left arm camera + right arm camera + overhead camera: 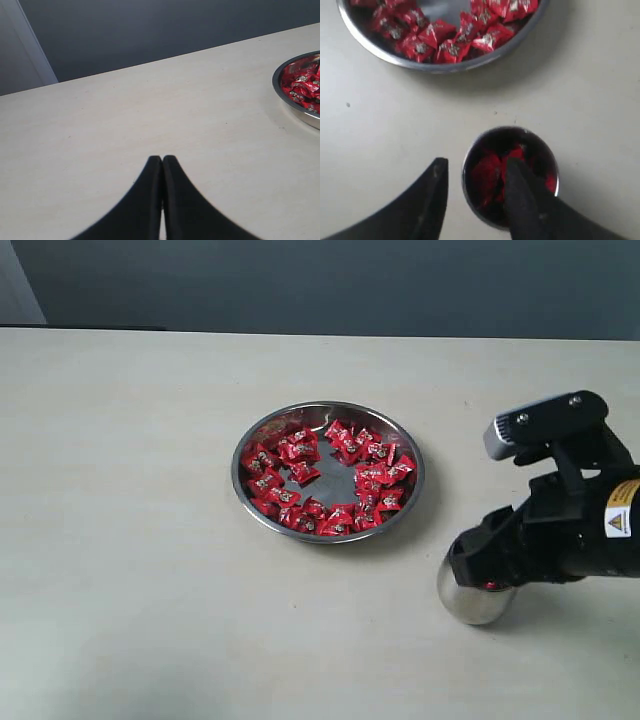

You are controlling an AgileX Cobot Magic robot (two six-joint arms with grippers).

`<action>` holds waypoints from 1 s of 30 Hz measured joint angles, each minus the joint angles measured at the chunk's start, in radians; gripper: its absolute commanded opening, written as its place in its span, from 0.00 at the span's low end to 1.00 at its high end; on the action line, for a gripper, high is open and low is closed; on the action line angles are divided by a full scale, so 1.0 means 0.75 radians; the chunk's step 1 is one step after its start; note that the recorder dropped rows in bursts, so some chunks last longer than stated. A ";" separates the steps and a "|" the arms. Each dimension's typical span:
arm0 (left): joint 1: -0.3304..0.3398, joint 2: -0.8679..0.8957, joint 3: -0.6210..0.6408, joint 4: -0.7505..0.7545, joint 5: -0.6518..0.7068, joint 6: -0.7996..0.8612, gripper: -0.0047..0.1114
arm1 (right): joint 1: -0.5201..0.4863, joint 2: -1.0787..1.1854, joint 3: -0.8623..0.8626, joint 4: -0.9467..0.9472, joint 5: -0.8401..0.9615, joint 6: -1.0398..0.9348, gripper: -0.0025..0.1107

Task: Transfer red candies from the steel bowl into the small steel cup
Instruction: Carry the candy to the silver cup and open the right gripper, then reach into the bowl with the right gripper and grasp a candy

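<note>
At the right edge of the exterior view, the right arm (560,535) is a bulky matte black housing. On top is a black bracket (560,415) with a pale grey end and two small silver screws. A yellow-and-white warning label (621,508) marks its side. At the bottom of the wrist views, the left gripper's fingers (142,205) and the right gripper's fingers (427,210) are smooth, black and tapering.

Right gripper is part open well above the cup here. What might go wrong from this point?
1. The right gripper is part open well above the small steel cup, its fingers clear of the rim; coming down off-centre may tip or drag the cup.
2. The cup is narrow and already holds red candies, so later drops could bounce onto the table.
</note>
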 measured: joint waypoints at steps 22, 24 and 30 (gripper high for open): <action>0.000 0.000 0.000 0.000 0.000 0.000 0.04 | 0.009 0.829 -0.886 0.020 -0.025 -0.154 0.36; 0.000 0.000 0.000 0.000 0.000 0.000 0.04 | 0.018 0.929 -0.967 0.036 0.051 -0.194 0.36; 0.000 0.000 0.000 0.000 0.000 0.000 0.04 | 0.042 1.196 -1.180 0.171 0.184 -0.323 0.36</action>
